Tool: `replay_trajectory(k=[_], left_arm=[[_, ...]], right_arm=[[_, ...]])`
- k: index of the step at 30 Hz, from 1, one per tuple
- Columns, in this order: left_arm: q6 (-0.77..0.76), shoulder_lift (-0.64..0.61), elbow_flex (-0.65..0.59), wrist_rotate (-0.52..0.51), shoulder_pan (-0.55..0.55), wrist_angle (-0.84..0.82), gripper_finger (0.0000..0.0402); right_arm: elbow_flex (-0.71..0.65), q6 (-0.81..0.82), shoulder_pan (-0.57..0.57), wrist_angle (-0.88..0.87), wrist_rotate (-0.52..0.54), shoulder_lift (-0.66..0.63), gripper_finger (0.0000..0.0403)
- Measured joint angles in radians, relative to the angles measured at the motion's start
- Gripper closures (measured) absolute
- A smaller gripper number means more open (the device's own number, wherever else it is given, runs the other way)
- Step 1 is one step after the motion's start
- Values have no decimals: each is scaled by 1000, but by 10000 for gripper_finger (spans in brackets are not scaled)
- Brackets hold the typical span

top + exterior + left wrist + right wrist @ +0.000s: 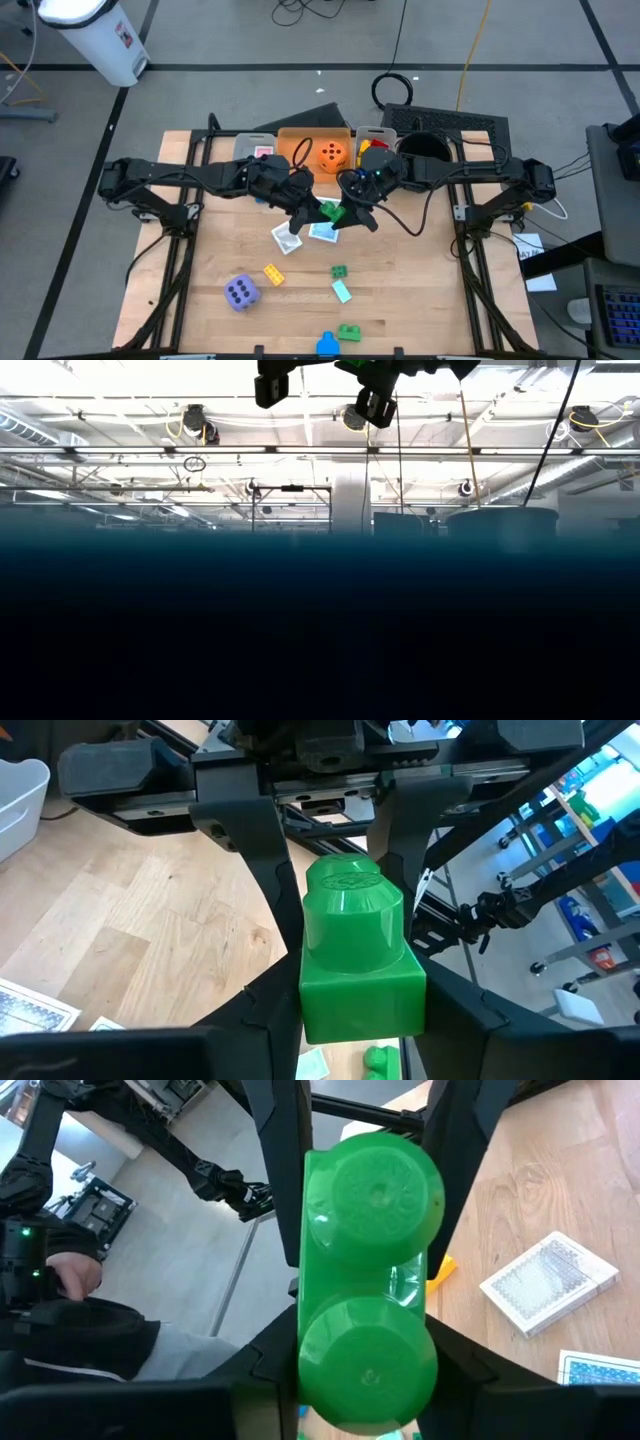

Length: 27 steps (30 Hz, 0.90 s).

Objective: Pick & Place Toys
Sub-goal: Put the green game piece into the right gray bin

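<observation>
A green two-stud brick (328, 211) hangs in the air over the middle of the table, between my two grippers. My left gripper (312, 214) reaches it from the left and my right gripper (347, 213) from the right; both are shut on it. On the table lie a purple die (241, 292), a yellow brick (272, 274), two more green bricks (340, 271) (348, 331), a blue brick (326, 345) and picture cards (286, 240). An orange die (332, 153) lies in the orange bin (300, 135). My left gripper pinches the green brick's two long sides between its two fingers, at the end nearest it (315, 1010). The fingers come nearly level from the table's left. The brick is lifted clear of the table. My right gripper pinches the same brick's long sides between its fingers, at the opposite end (310, 1370). The fingers come nearly level from the table's right, facing my left gripper's fingers (285, 1140).
Along the far edge stand a grey bin (255, 148), the orange bin, another bin (372, 140) holding red and yellow pieces, and a black bowl (425, 148). Both arms reach in over the table's far half. Bare wood shows at the near left and near right.
</observation>
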Motion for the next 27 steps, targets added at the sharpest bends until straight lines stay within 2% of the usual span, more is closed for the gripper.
replay_trajectory(k=[7, 16, 27], left_arm=[[-41, 0, 0, 27, 20, 4, 207], [-72, -19, -1, 223, 103, 25, 158], [-34, -166, 1, 233, 233, 25, 151]], right_arm=[[0, -3, 0, -3, 0, 0, 275], [0, 11, -23, 3, 0, 0, 278], [0, 44, -154, -4, 1, -25, 274]])
